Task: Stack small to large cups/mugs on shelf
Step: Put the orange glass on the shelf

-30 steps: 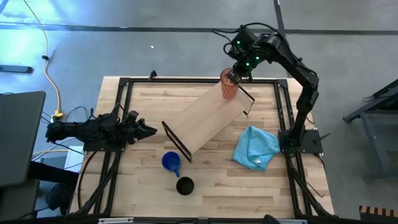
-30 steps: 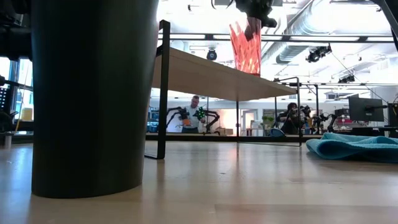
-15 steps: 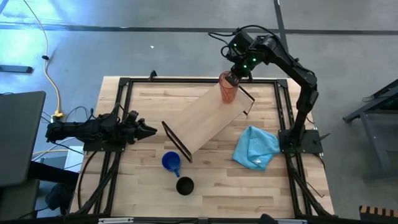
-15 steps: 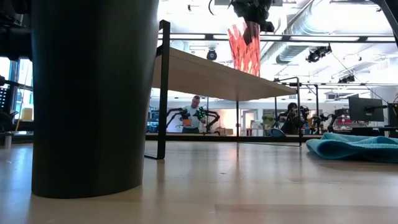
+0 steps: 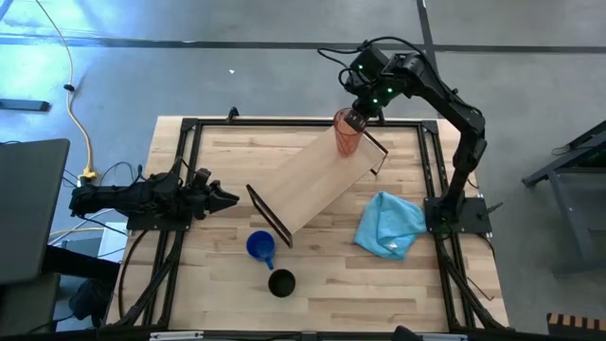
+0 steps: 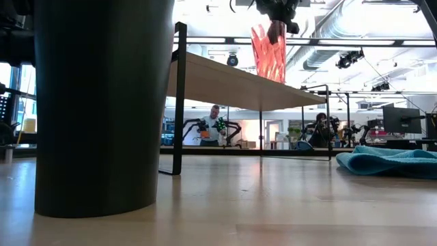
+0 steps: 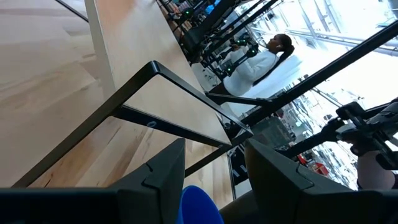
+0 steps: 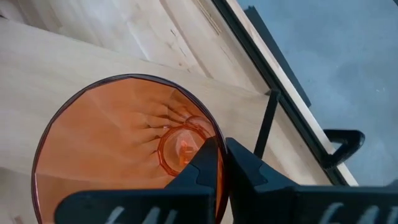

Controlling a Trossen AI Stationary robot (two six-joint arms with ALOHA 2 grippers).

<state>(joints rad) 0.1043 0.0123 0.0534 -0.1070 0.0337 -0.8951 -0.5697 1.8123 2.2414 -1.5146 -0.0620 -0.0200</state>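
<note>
The right claw is up over the far end of the shelf, and it has the orange tumbler pinched by the rim: in the right wrist view one finger sits inside the tumbler and the other just outside the wall, clamped on the rim between them. The tumbler stands upright on the shelf board, right at the end near the counter's far edge, beside the black bracket there. From the low view the tumbler rises off the shelf top with the claw directly above it, gripping from overhead.

The shelf lies diagonally across the middle of the counter, its other bracket pointing towards the near edge. Just beyond that bracket sits the blue mug, and next to it, closer to the near edge, the black cup (that one fills the left of the low view, right against the lens). The two stand close together, well apart from the tumbler.

A light blue cloth lies crumpled towards the counter's right edge, clear of the shelf.

The left claw waits well above the counter at its left edge, fingers spread apart with nothing between them, pointing towards the shelf.
</note>
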